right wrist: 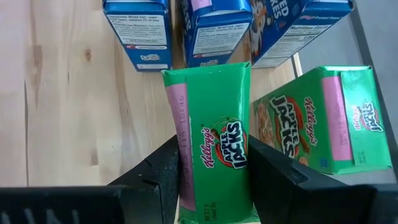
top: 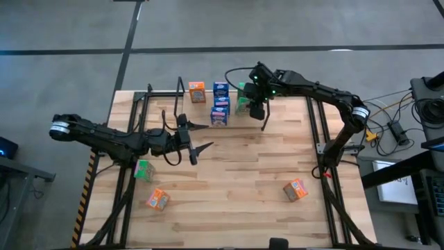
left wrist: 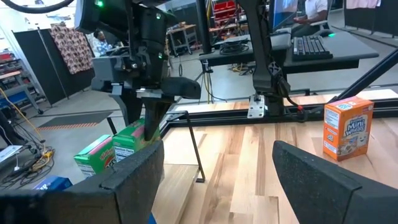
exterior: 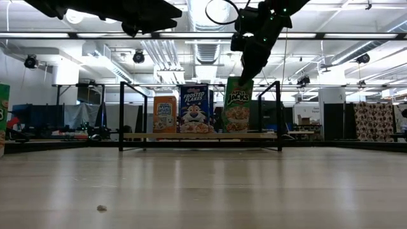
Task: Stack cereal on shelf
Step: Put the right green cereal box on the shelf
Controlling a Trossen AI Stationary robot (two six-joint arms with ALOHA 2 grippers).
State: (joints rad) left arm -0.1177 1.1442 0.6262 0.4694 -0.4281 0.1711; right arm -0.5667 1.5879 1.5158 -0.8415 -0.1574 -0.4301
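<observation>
While my right gripper (right wrist: pixel 214 180) pinches a small green cardboard cereal box with a printed apple label (right wrist: pixel 214 149) across its narrow sides, the box hangs at the green end of the low black metal-rod shelf (exterior: pixel 127 114), seemingly not yet set down.

Risks, as I judge them:
- Slip. My fingers hold only the upper end of the box; a tilt could rotate it in the grip.
- Collision. A second green box of the same print (right wrist: pixel 317 118) stands just beside the held one. Lowering off line could push it over or off the shelf.
- Knock-on. Three blue cardboard boxes (right wrist: pixel 217 28) stand in a row immediately beyond; a forward overshoot would strike the middle one.
- Snag. One upright hoop end of the rack (exterior: pixel 278 114) stands close to my descent path.

Surroundings: an orange cardboard box (top: pixel 197 91) sits at the shelf's other end. Still loose on the wooden table (top: pixel 243 180) are a third green box (top: pixel 143 170), an orange box near the left front (top: pixel 157 199) and an orange box on the right (top: pixel 295 189).

My left gripper (top: pixel 195 148) waits over the table's left middle, fingers spread, holding nothing, close to the shelf's front edge. Nothing else obstructs.
</observation>
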